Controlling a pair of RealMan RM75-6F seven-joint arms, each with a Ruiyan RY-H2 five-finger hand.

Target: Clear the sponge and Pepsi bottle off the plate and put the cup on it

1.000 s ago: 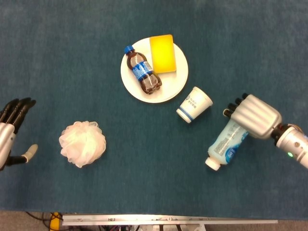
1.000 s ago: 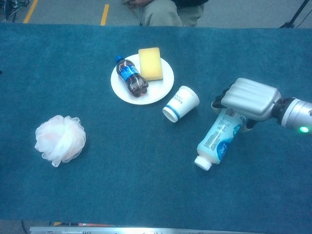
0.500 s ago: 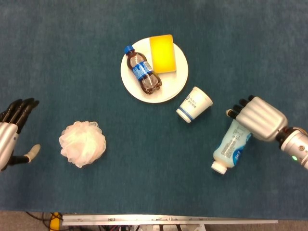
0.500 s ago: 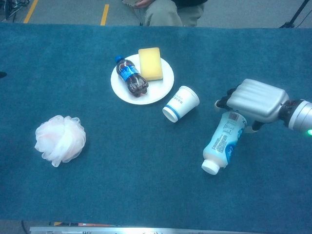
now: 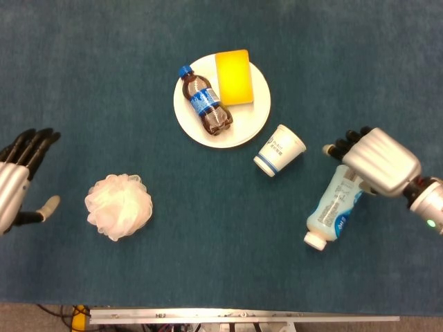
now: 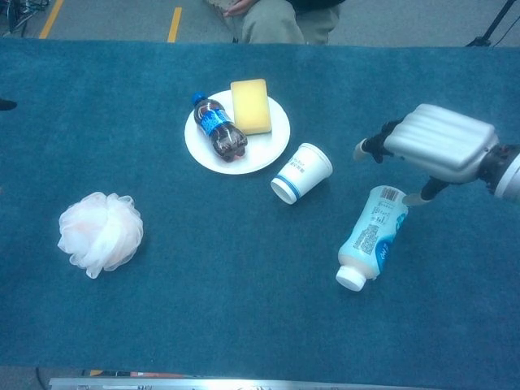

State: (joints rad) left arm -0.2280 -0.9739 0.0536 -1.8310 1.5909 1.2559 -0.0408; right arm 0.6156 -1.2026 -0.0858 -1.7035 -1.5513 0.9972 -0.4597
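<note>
Right hand (image 6: 439, 148) sits above the upper end of the white-and-blue bottle (image 6: 371, 236), palm down, fingers (image 6: 372, 147) extended toward the cup and apart; nothing in its grasp. In chest view the hand looks lifted clear of that bottle, with the thumb reaching down next to its base; can't confirm contact. The bottle lies on its side on the blue table cover (image 6: 203, 309), white cap pointing toward the near edge.

Left hand (image 5: 17, 187) at the far left edge in head view, fingers stretched out and spread, thumb out to the side, holding nothing. Only a dark fingertip of it shows in chest view.

Cup (image 6: 301, 172): white paper with blue band and print, lying on its side, mouth facing the far-right, just beside the plate's lower right rim, between plate and right hand.

Plate (image 6: 272, 149): white, round. Pepsi bottle (image 6: 219, 130) lies on its left half, blue cap pointing away, blue label, dark cola. Sponge (image 6: 250, 106): yellow block, on the plate's far right part, overhanging the rim, just beside the Pepsi bottle.

White mesh bath pouf (image 6: 100, 233) sits well apart to the left.
</note>
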